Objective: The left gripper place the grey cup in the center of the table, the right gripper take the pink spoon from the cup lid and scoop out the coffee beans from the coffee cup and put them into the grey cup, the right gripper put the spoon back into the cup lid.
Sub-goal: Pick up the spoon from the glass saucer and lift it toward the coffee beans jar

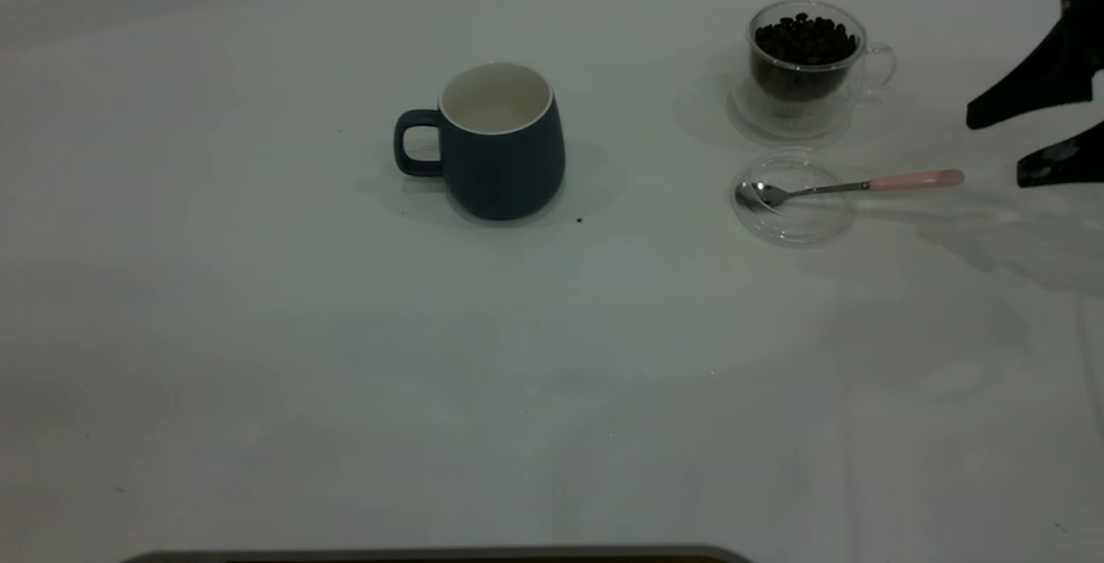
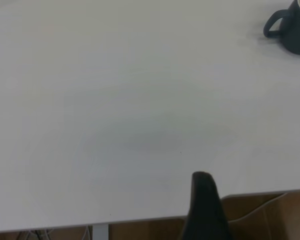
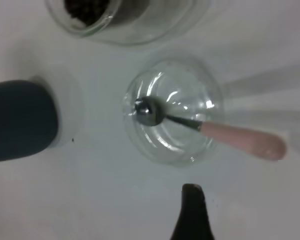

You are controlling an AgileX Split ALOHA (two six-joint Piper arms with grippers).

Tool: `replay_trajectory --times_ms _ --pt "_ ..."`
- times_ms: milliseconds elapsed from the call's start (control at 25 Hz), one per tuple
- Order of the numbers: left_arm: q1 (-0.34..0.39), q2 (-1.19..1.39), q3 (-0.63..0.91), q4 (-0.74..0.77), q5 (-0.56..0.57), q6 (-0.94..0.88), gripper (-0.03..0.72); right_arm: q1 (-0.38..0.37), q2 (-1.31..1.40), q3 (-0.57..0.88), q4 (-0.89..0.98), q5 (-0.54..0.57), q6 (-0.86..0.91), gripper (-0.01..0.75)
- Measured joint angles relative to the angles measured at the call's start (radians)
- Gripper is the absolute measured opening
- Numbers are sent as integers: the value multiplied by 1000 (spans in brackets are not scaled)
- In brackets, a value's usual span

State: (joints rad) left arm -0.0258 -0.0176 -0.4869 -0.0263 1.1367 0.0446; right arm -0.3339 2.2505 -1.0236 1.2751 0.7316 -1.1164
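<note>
My right gripper (image 1: 1026, 149) enters at the worktop's right edge, mostly cut off; its two dark fingers stand apart, holding nothing, just beyond the handle end of the pink spoon (image 1: 849, 186); of my left gripper (image 2: 205, 210) only one dark finger shows, near the worktop's edge, so I cannot tell how open it is; the spoon's metal bowl lies in the clear cup lid (image 1: 793, 201), its handle overhanging the rim toward my right gripper; behind the lid stands the coffee cup (image 1: 806, 67), holding coffee beans (image 1: 806, 39); the grey cup (image 1: 496, 142) stands upright near the middle, well apart, inside showing white; the white worktop (image 1: 345, 373) lies open in front.
</note>
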Motion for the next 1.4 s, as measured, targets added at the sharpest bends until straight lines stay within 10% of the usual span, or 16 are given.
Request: replay_trajectory --times_ms 1400 --pt "0 0 0 -2 0 1 586 61 238 -193 84 150 -168 620"
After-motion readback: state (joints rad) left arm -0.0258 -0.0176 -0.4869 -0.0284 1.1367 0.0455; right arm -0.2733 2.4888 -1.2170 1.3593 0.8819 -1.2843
